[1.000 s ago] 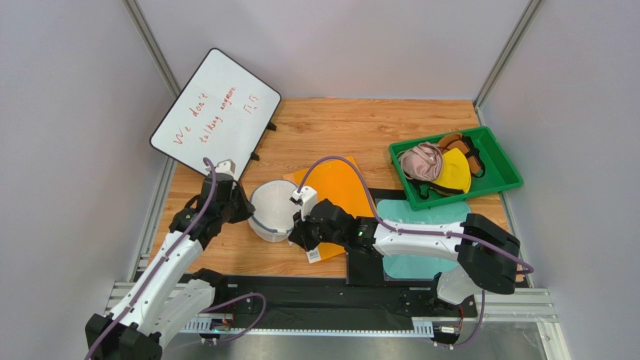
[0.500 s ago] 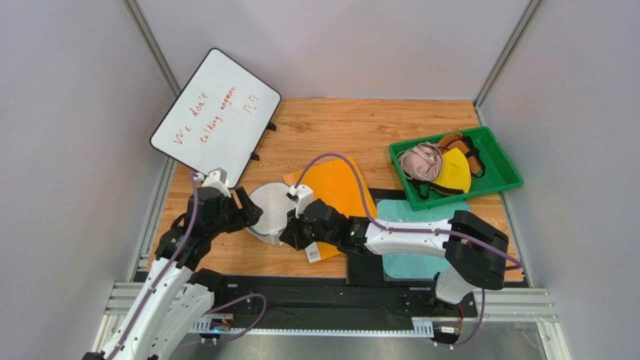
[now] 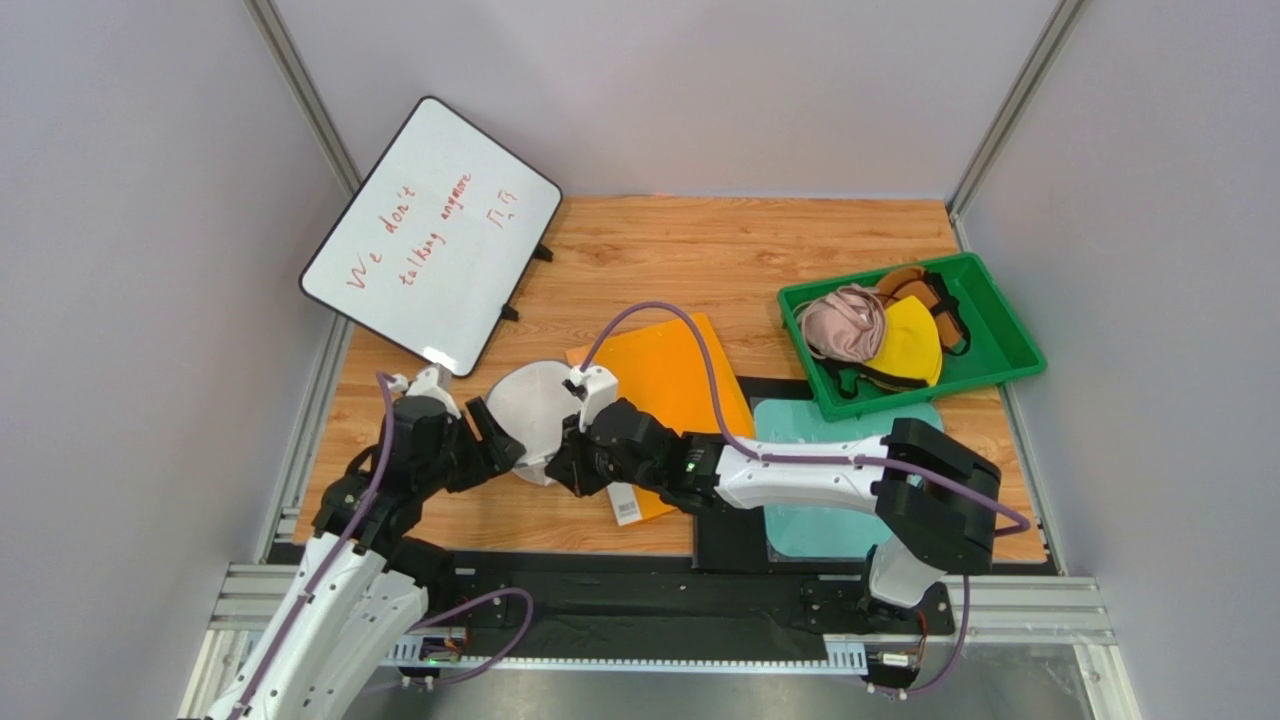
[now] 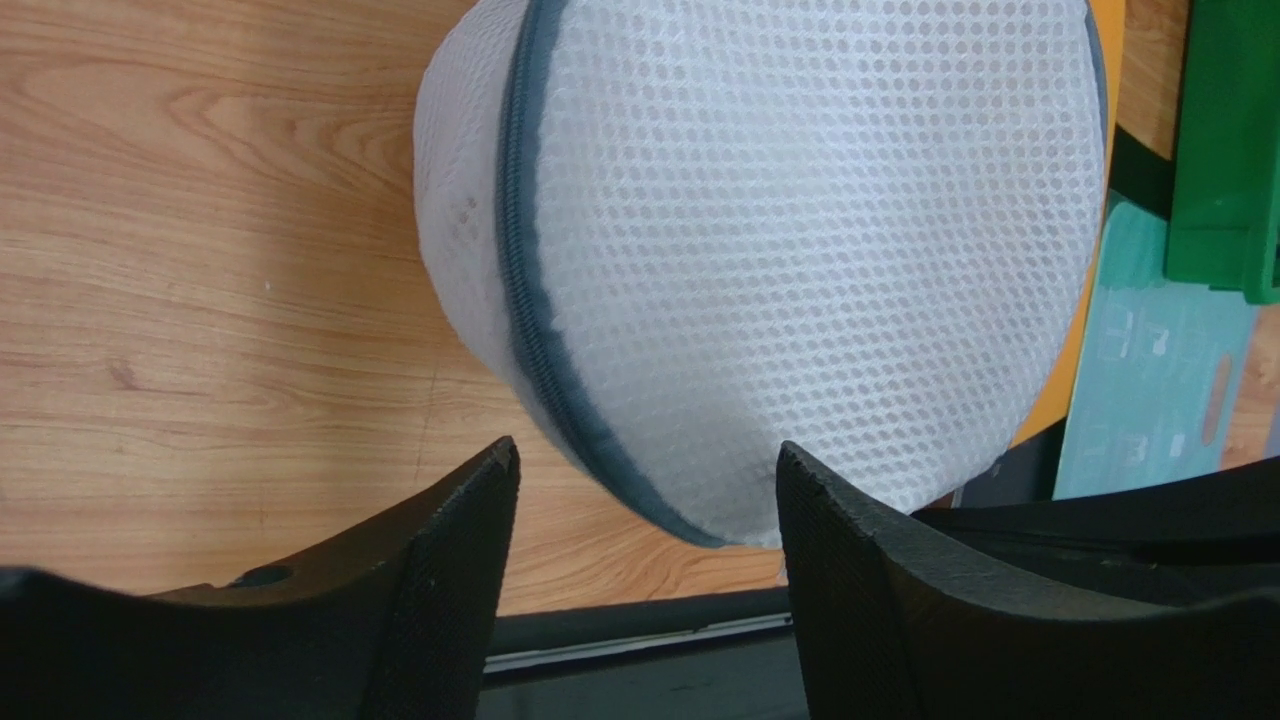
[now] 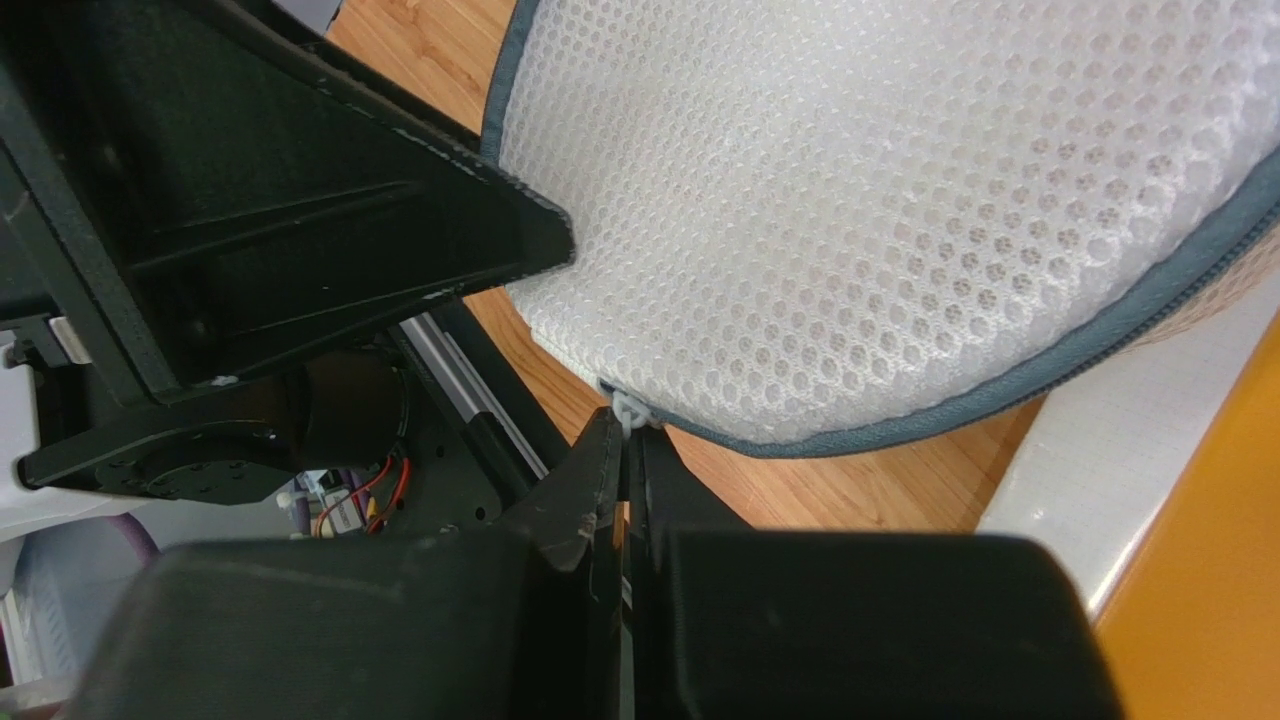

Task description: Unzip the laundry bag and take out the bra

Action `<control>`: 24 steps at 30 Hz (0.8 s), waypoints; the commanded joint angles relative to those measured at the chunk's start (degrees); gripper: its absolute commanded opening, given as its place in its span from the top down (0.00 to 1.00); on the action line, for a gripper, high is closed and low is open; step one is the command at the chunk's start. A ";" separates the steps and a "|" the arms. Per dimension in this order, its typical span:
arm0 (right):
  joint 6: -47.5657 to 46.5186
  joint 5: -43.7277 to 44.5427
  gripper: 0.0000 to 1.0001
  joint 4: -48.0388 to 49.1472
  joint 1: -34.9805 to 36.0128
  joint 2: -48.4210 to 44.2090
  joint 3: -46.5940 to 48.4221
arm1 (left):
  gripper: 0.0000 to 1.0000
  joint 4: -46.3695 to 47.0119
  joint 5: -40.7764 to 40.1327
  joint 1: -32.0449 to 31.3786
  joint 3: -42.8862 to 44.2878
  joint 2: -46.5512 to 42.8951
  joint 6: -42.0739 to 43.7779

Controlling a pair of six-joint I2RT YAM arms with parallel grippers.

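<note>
The laundry bag [image 3: 526, 417] is sitting left of centre in the overhead view, on the wooden table [image 3: 751, 255]. It is tipped up so that its flat round face is turning toward the upper left. Its right edge is overlapping an orange sheet [image 3: 679, 383]. The left gripper [image 3: 504, 432] is reaching in from the left and the right gripper [image 3: 556, 468] from the right, both low against the bag's near side. A whiteboard [image 3: 428, 225] is leaning at the upper left. A green tray [image 3: 1004, 323] at the right is holding a heap of garments [image 3: 879, 323], pink, yellow and brown, and a teal mat [image 3: 819, 423] is lying just below it.

In the left wrist view the bag [image 4: 781, 255] is filling the upper middle of the frame, its dark zipper [image 4: 519, 300] curving down the left side. The left gripper [image 4: 646, 455] is standing spread wide, with the bag's lower edge showing in the gap between the two fingers. Whether they are touching the mesh cannot be told.

In the right wrist view the bag [image 5: 902, 195] is taking up the upper right, its mesh hiding whatever is inside. The right gripper [image 5: 619, 438] is pressed together at the bottom centre, pinching the small grey zipper pull [image 5: 631, 408] at the bag's lower rim. One of the left gripper's fingers [image 5: 376, 225] is pointing in from the left, its tip right at the mesh.
</note>
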 commanded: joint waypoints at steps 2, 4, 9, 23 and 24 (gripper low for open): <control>-0.10 -0.21 1.00 3.44 1.45 1.40 2.94 | 0.41 4.74 0.93 -0.22 -0.15 -0.34 -2.74; -0.19 -0.56 1.00 3.26 1.45 1.49 2.94 | 0.51 5.01 0.22 -0.22 -0.33 -0.25 -2.65; -0.37 -0.82 0.82 3.00 1.45 1.41 2.15 | 0.73 5.88 -0.48 -0.22 -0.77 1.06 -2.22; -0.81 -0.56 0.70 3.70 1.45 2.81 1.62 | 0.89 5.97 -0.48 -0.22 0.02 1.95 -1.42; -0.89 -0.65 0.70 3.61 1.45 2.99 1.62 | 0.90 5.97 -0.48 -0.31 0.20 1.95 -1.60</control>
